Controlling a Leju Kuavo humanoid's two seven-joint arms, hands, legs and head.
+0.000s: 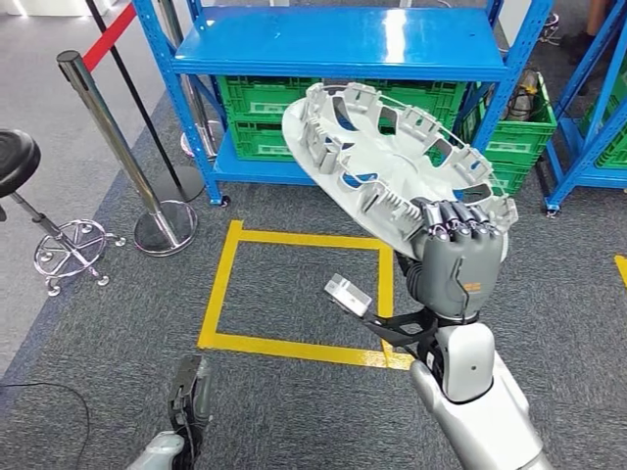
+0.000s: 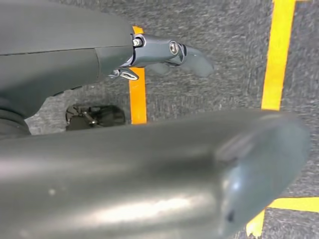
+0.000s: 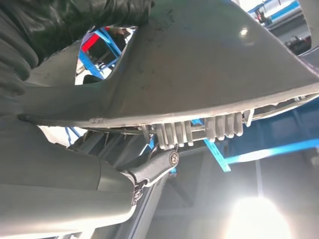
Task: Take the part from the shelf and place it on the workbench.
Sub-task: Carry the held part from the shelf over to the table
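Right hand (image 1: 458,257) is gripping the part (image 1: 384,162) — a round pale-grey wheel cover, ribbed underside facing the camera — by its near rim, right of centre in the head view. The part is tilting up in the air, in front of the blue shelf (image 1: 340,44) and its green crates (image 1: 259,117) (upper frame). Left hand (image 1: 188,397) is hanging low at bottom left over grey carpet — fingers apart, holding nothing. Yellow floor tape (image 1: 221,269) is marking a rectangle at centre.

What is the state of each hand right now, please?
Left hand: low by the floor, holds nothing; open or closed cannot be told.
Right hand: grips the rim of the grey wheel cover.
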